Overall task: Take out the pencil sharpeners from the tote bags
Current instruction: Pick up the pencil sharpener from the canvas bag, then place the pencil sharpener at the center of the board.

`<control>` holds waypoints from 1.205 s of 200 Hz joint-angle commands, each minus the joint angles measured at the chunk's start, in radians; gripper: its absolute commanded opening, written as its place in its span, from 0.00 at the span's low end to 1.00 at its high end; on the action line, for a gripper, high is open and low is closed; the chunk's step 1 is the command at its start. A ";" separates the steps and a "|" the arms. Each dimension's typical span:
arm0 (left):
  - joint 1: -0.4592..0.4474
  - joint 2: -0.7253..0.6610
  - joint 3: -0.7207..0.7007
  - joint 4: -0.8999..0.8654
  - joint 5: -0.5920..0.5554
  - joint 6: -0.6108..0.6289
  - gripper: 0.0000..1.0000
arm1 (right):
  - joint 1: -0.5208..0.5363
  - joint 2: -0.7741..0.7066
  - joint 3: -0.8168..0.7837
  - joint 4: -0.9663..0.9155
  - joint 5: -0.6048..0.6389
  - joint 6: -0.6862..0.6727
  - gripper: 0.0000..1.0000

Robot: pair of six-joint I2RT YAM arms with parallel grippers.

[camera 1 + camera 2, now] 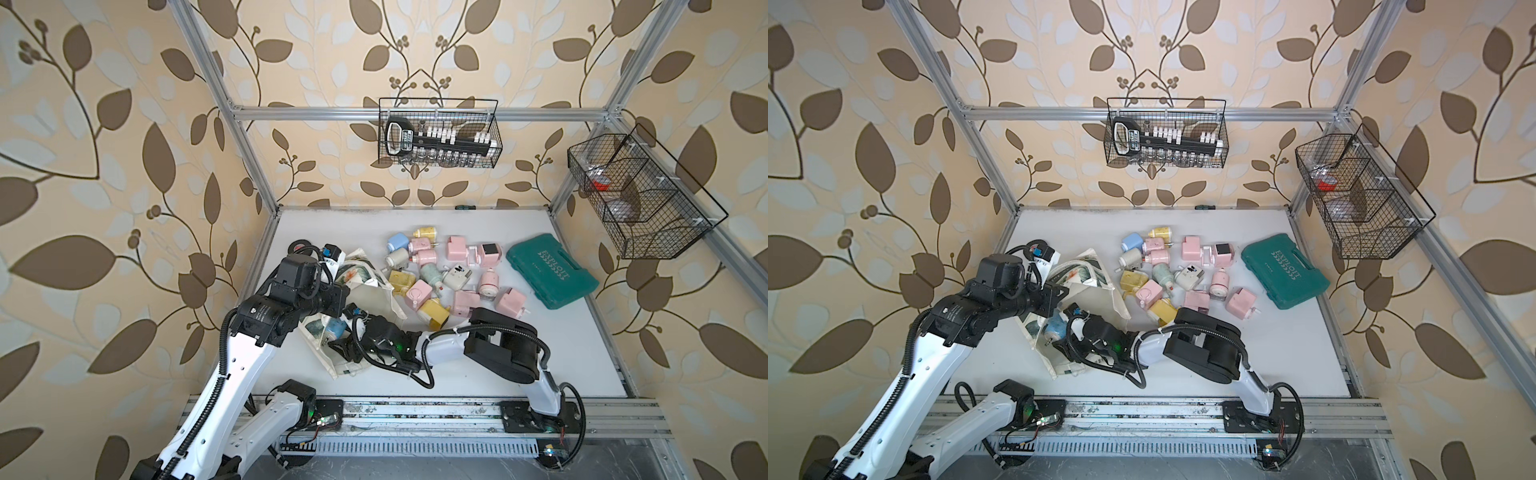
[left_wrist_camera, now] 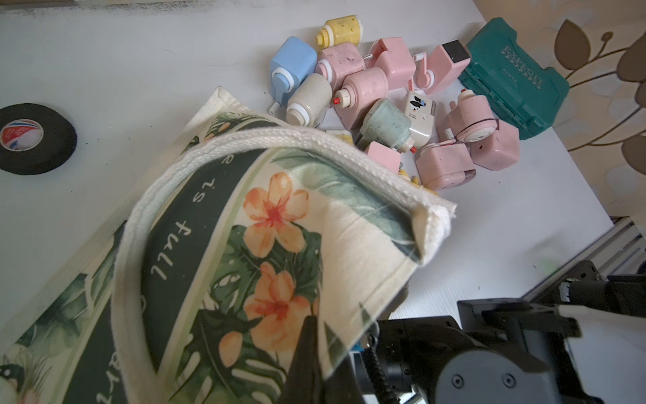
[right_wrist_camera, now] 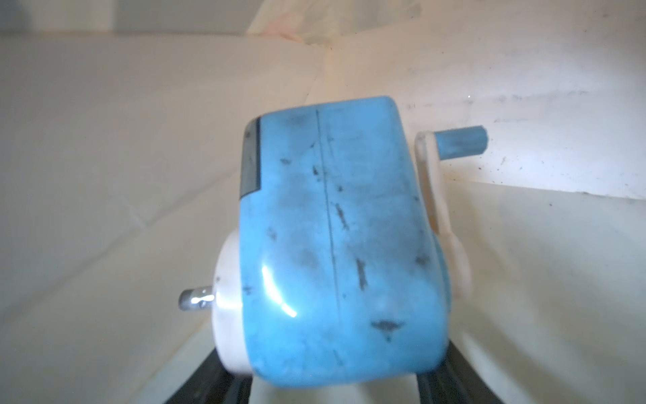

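Inside the tote bag (image 1: 365,299), near the front left of the white table (image 1: 540,357), a blue pencil sharpener (image 3: 342,245) sits between the right gripper (image 3: 332,388)'s half-spread jaws, apparently gripped. The left gripper (image 2: 307,349) is pinched shut on the bag's printed cloth, lifting the mouth. Step in hand: extraction. Next move, as judged: draw the sharpener out clear of the canvas, towards the pile of sharpeners (image 1: 449,274) beside the teal case (image 1: 552,270). Leaf-patterned walls enclose the cell.

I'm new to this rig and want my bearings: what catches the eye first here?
A heap of pastel pencil sharpeners lies mid-table beside a teal case. Nearer the front, the left gripper pinches the floral tote bag, and the right gripper grips a blue sharpener inside it.
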State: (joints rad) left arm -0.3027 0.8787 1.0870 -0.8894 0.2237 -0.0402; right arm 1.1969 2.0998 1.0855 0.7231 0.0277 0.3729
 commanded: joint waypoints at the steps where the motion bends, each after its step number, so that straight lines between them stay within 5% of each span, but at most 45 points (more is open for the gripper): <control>1: -0.008 0.006 0.034 -0.001 -0.054 -0.042 0.00 | 0.012 -0.086 -0.052 0.047 0.030 0.000 0.50; 146: 0.072 0.166 0.130 -0.020 -0.195 -0.083 0.00 | 0.025 -0.677 -0.294 -0.414 0.039 -0.148 0.50; 205: 0.118 0.194 0.212 -0.072 -0.402 -0.101 0.00 | 0.013 -0.852 -0.345 -0.562 0.098 -0.170 0.50; 241: 0.165 0.161 0.247 -0.071 -0.495 -0.104 0.00 | -0.089 -0.910 -0.394 -0.595 0.048 -0.128 0.50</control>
State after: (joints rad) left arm -0.1711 1.0782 1.2766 -0.9508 -0.1513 -0.1314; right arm 1.1675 1.2232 0.7269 0.1616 0.0872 0.2241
